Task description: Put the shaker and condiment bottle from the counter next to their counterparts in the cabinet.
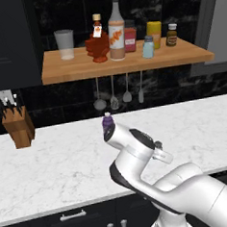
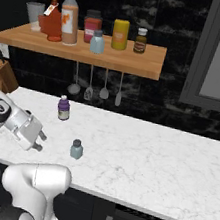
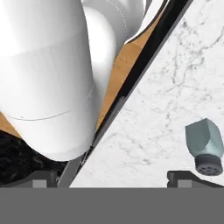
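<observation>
Broad white marble counter (image 2: pixel 165 157) with faint grey veins fills the middle band of both base views. Above it, across the upper part of the frame, runs the long light-brown wooden cabinet shelf (image 1: pixel 83 68).

On that shelf, upper centre of the left base view: the squat red-brown bulbous condiment bottle (image 1: pixel 97 42) with tan cap and white tag stands beside the tall clear orange-labelled bottle (image 1: pixel 116 31) — the condiment half is still to do. The small pale blue grey-capped counterpart shaker (image 1: pixel 148 47) stands to the right of them.

White arm sits low, at the lower left of the right base view. Its two-finger gripper (image 2: pixel 40 141) is spread fully wide and carries nothing.

A small purple bottle (image 2: pixel 63 108) stands on the marble left of centre in the right base view; it is the condiment bottle still to go on the shelf.

The small pale blue translucent shaker (image 2: pixel 76 149) with grey-silver cap stands upright on the counter, lower left of centre in the right base view, just right of the gripper and apart from it. In the hand view it sits at the lower right (image 3: pixel 204 146), off the line between the fingertips.

Step in hand, as I judge it — reaching for the shaker. To do it well: bring the hand round until the shaker lies centred between the fingers, descend squarely, and close low on the body, not the cap, since so short a thing tips easily. Steer clear of the purple bottle behind.
</observation>
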